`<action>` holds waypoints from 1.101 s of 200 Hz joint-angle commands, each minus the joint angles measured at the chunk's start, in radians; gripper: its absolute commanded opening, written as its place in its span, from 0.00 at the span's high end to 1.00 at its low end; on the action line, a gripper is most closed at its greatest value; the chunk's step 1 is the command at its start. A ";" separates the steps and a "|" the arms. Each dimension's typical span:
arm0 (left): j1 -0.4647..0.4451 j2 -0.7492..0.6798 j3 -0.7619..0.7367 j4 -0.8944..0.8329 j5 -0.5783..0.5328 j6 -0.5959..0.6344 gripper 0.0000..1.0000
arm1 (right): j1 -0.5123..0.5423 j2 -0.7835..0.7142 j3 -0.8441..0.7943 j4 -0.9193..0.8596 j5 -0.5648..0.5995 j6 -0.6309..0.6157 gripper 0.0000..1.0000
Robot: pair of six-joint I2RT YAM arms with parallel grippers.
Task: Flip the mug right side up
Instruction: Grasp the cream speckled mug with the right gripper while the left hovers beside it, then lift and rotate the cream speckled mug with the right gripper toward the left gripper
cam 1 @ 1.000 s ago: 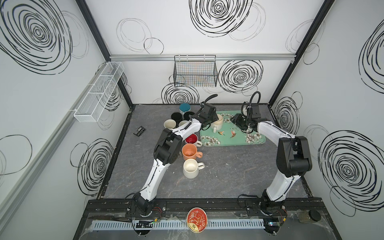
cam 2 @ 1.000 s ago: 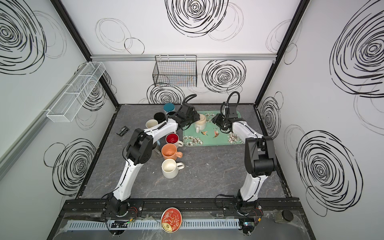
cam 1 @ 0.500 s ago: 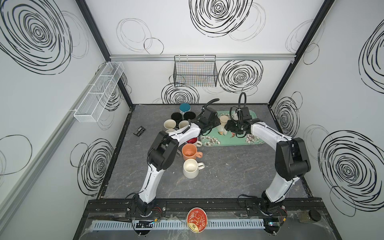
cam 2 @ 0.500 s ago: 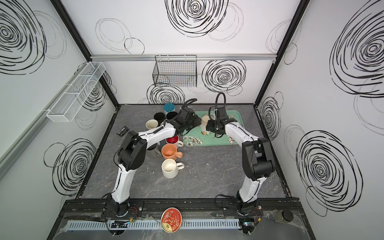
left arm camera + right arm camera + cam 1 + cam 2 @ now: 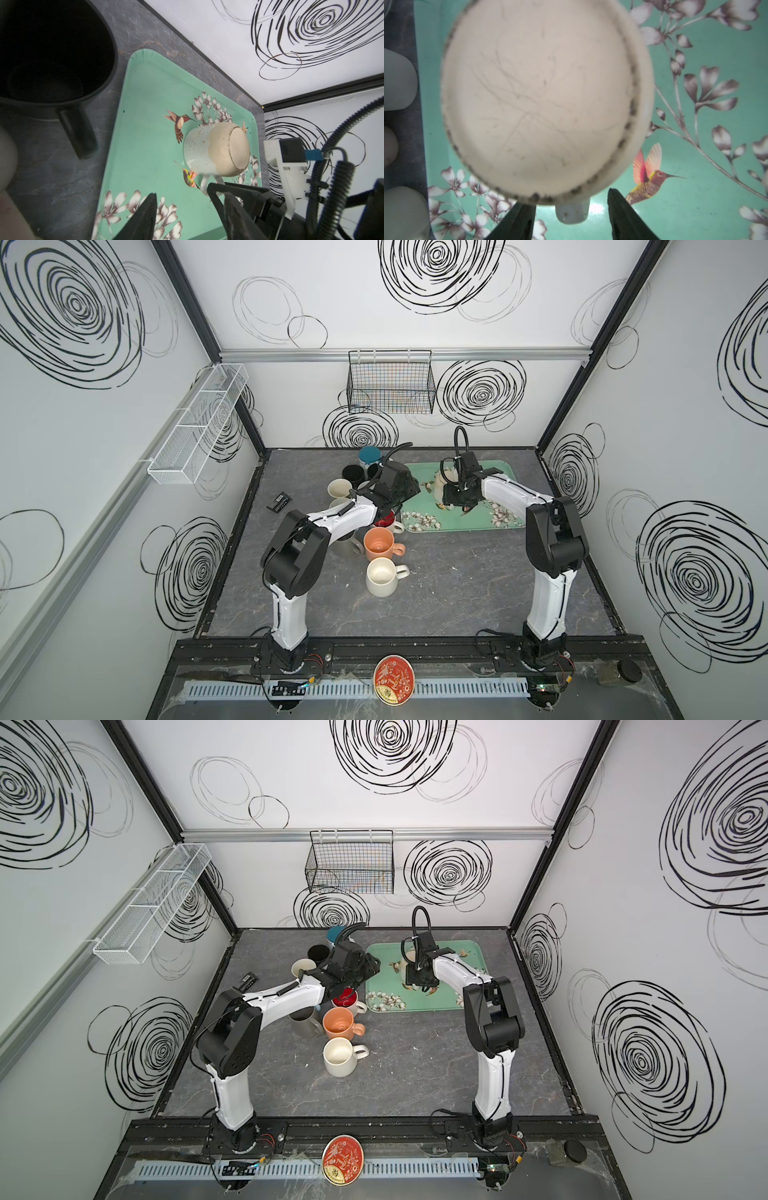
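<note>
Approach for the grasp is the step in hand, as I judge it: the speckled cream mug [image 5: 216, 149] sits mouth down on the green floral tray [image 5: 145, 99], base facing up and handle [image 5: 572, 212] sticking out sideways. On the right arm [image 5: 503, 491] the jaws stand partly open either side of that handle, a gap showing on each side, gripping nothing. On the left arm [image 5: 345, 516] the jaws are likewise parted and empty, at the tray's edge. Next I would close on the handle, lift clear and roll the wrist over.
</note>
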 commanded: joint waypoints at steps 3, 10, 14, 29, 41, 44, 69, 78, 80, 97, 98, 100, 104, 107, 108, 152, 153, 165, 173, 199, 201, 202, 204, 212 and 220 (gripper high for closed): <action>0.004 -0.059 -0.025 0.067 -0.023 -0.012 0.45 | 0.003 0.025 0.049 -0.025 0.024 -0.035 0.43; 0.004 -0.064 -0.030 0.070 -0.024 -0.012 0.45 | 0.003 0.036 0.060 -0.021 0.026 -0.039 0.44; 0.004 -0.066 -0.032 0.070 -0.023 -0.012 0.45 | 0.004 0.041 0.067 -0.021 0.027 -0.043 0.45; 0.004 -0.074 -0.044 0.075 -0.027 -0.015 0.45 | 0.002 0.065 0.101 -0.029 0.040 -0.054 0.50; 0.004 -0.082 -0.054 0.078 -0.028 -0.018 0.45 | 0.003 0.079 0.124 -0.036 0.050 -0.066 0.54; 0.004 -0.085 -0.057 0.080 -0.030 -0.018 0.45 | 0.002 0.081 0.128 -0.037 0.053 -0.070 0.54; 0.004 -0.103 -0.078 0.081 -0.037 -0.022 0.45 | 0.003 0.105 0.151 -0.051 0.072 -0.091 0.55; 0.004 -0.110 -0.083 0.082 -0.041 -0.021 0.45 | 0.003 0.110 0.154 -0.055 0.078 -0.095 0.56; 0.004 -0.111 -0.084 0.082 -0.042 -0.021 0.45 | 0.003 0.110 0.156 -0.055 0.079 -0.095 0.56; 0.004 -0.117 -0.088 0.083 -0.044 -0.020 0.45 | 0.002 0.114 0.153 -0.052 0.084 -0.098 0.63; 0.004 -0.117 -0.088 0.083 -0.044 -0.019 0.45 | 0.003 0.114 0.153 -0.052 0.084 -0.098 0.63; 0.004 -0.117 -0.088 0.081 -0.043 -0.019 0.45 | 0.003 0.115 0.154 -0.050 0.084 -0.099 0.64; 0.004 -0.116 -0.088 0.081 -0.043 -0.020 0.45 | 0.004 0.115 0.155 -0.049 0.086 -0.101 0.66; 0.005 -0.117 -0.086 0.079 -0.041 -0.019 0.45 | 0.003 0.114 0.154 -0.049 0.086 -0.101 0.67; 0.005 -0.117 -0.086 0.078 -0.041 -0.019 0.45 | 0.003 0.114 0.154 -0.048 0.086 -0.101 0.67; -0.002 -0.125 -0.072 0.054 -0.044 0.010 0.45 | 0.002 0.097 0.145 -0.042 0.092 -0.115 0.95; -0.002 -0.125 -0.072 0.054 -0.045 0.012 0.45 | 0.002 0.096 0.144 -0.041 0.091 -0.115 0.95; -0.002 -0.129 -0.069 0.050 -0.041 0.021 0.45 | 0.002 0.080 0.136 -0.033 0.085 -0.115 1.00; -0.002 -0.130 -0.065 0.047 -0.035 0.027 0.45 | -0.001 0.066 0.132 -0.025 0.076 -0.114 1.00; -0.002 -0.136 -0.054 0.040 -0.008 0.051 0.45 | -0.014 0.008 0.109 0.016 0.023 -0.085 1.00; -0.003 -0.137 -0.054 0.041 -0.006 0.050 0.45 | -0.015 0.002 0.108 0.020 0.017 -0.082 1.00; -0.003 -0.138 -0.054 0.041 -0.006 0.051 0.45 | -0.016 0.000 0.106 0.021 0.013 -0.079 1.00; -0.003 -0.139 -0.054 0.042 -0.004 0.051 0.45 | -0.018 -0.006 0.104 0.026 0.007 -0.075 1.00; -0.002 -0.145 -0.058 0.046 0.003 0.049 0.45 | -0.030 -0.027 0.092 0.047 -0.026 -0.054 1.00; -0.002 -0.151 -0.065 0.059 0.011 0.048 0.45 | -0.042 -0.045 0.072 0.075 -0.064 -0.029 1.00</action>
